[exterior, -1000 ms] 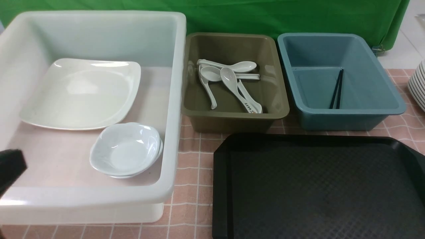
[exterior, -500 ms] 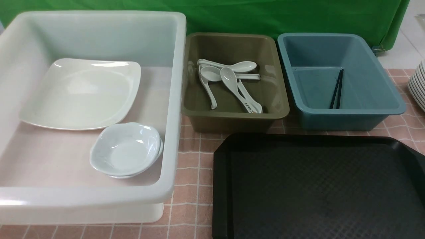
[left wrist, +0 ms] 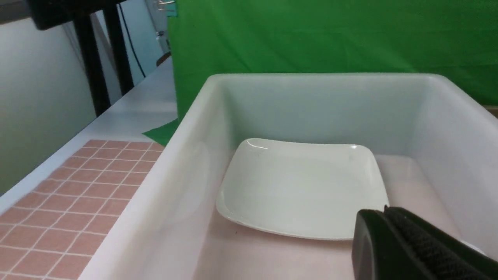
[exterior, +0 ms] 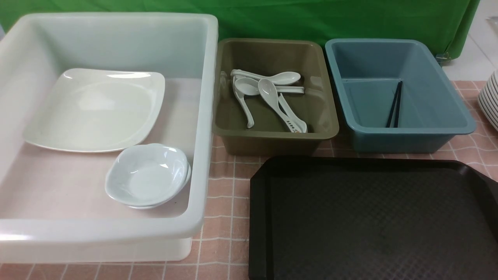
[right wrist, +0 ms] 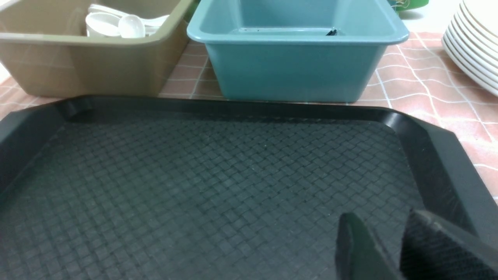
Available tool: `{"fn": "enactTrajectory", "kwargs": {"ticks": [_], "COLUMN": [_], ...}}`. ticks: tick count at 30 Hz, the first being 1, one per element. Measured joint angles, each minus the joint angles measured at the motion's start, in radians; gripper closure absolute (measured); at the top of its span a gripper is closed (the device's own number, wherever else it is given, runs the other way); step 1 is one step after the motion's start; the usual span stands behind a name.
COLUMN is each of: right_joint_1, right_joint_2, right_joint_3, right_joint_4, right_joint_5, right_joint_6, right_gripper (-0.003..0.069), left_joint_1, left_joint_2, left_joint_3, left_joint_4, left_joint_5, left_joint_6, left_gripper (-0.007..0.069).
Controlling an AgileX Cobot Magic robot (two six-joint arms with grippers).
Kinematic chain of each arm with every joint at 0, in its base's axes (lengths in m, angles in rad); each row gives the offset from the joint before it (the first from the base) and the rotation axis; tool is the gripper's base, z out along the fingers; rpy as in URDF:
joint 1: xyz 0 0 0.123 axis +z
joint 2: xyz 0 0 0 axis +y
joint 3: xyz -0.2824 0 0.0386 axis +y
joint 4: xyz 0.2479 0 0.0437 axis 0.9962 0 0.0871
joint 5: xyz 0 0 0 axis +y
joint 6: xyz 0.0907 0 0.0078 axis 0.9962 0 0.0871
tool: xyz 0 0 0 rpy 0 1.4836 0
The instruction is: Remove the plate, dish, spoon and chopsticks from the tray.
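**Tray cleared; both arms drawn back, nothing held**

Left gripper point(left wrist: 389, 212): you see it only in the left wrist view, jaws pressed together, empty, hanging over the near part of the white bin point(left wrist: 163, 182). Right gripper point(right wrist: 389, 233): seen only in the right wrist view, jaws parted by a narrow gap with nothing between them, low over the near right part of the tray point(right wrist: 23, 120). Neither gripper shows in the front view.

Working outward:
- Plate point(exterior: 95, 111) lies flat in the white bin point(exterior: 202, 116), toward its far left.
- Dish point(exterior: 148, 175) sits just in front of the plate, near the bin's right wall; it looks stacked on a second dish.
- Spoon point(exterior: 282, 107) with dark marks on the handle lies across other spoons in the olive bin point(exterior: 330, 128).
- Chopsticks point(exterior: 395, 105) lie together in the blue bin point(exterior: 467, 124), right of centre.
- Tray point(exterior: 258, 217) shows bare textured surface wherever the views reach; its near edge is out of frame.

Judgement: all four items are off the tray, so the step in hand is a clean finish. Check the unseen near edge of the tray before you call it done. Keep the left gripper above the bin rim as it clears, so it does not nudge the dish. Lift the right gripper straight up off the tray rather than dragging across it. A stack of plates point(exterior: 491, 97) stands at the far right; steer well clear.
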Motion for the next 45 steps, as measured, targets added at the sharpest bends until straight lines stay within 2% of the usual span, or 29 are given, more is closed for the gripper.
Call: {"fn": "enactTrajectory", "kwargs": {"ticks": [1,4,8,12,16,23,30,45], "right_joint_1": [0.000,0.000,0.000,0.000,0.000,0.000,0.000,0.000], "right_joint_2": [0.000,0.000,0.000,0.000,0.000,0.000,0.000,0.000], "right_joint_3": [0.000,0.000,0.000,0.000,0.000,0.000,0.000,0.000], "right_joint_4": [0.000,0.000,0.000,0.000,0.000,0.000,0.000,0.000], "right_joint_5": [0.000,0.000,0.000,0.000,0.000,0.000,0.000,0.000], "right_joint_6": [0.000,0.000,0.000,0.000,0.000,0.000,0.000,0.000], "right_gripper": [0.0419,0.0419,0.0419,0.0419,0.0419,0.0419,0.0419,0.0419], "left_joint_1": [-0.012,-0.046,-0.095,-0.151,-0.160,-0.166,-0.246,-0.248], "left_joint_2": [-0.034,-0.096,-0.110,-0.111,-0.111,-0.111,-0.111,-0.111], "left_joint_3": [0.047,0.175,0.231,0.232,0.233,0.233,0.233,0.233], "left_joint_4": [0.034,0.055,0.061,0.084,0.100,0.107,0.128,0.129], "left_joint_5": [-0.053,-0.147,-0.156,-0.081,-0.015,-0.005,-0.002,-0.002], "left_joint_6": [-0.058,-0.135,-0.196,-0.211,-0.216,-0.216,-0.214,-0.214], "left_gripper": [0.0624,0.0624,0.0624,0.0624,0.0624,0.0624,0.0624,0.0624]}}
